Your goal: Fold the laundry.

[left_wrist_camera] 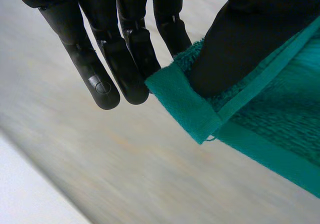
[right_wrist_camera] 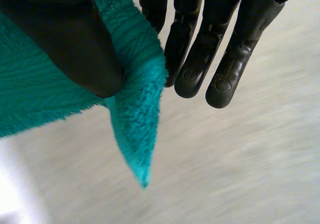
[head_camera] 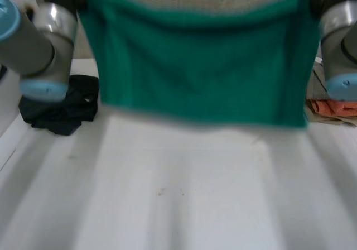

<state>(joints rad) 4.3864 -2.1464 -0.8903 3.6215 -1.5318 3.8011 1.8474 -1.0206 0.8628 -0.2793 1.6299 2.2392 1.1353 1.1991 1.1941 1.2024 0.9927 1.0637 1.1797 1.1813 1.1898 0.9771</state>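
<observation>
the towel (head_camera: 195, 66) hangs in the air over the table (head_camera: 184, 200), spread wide between the two arms. its long axis runs side to side from one hand to the other, and the free lower hem hangs toward the table, probably clear of it, though the head view is too soft there to be sure.

the left hand (left_wrist_camera: 125, 69) has one top corner: fingers straight, thumb pressing the cloth against them in a pinch. the right hand (right_wrist_camera: 200, 59) pinches the other top corner the same way, its tip drooping below the thumb. neither hand is nearer; each has its own end.

a black cloth (head_camera: 61, 107) lies by the left arm (head_camera: 39, 46), an orange cloth (head_camera: 334, 107) on the right. i see no label or writing.
</observation>
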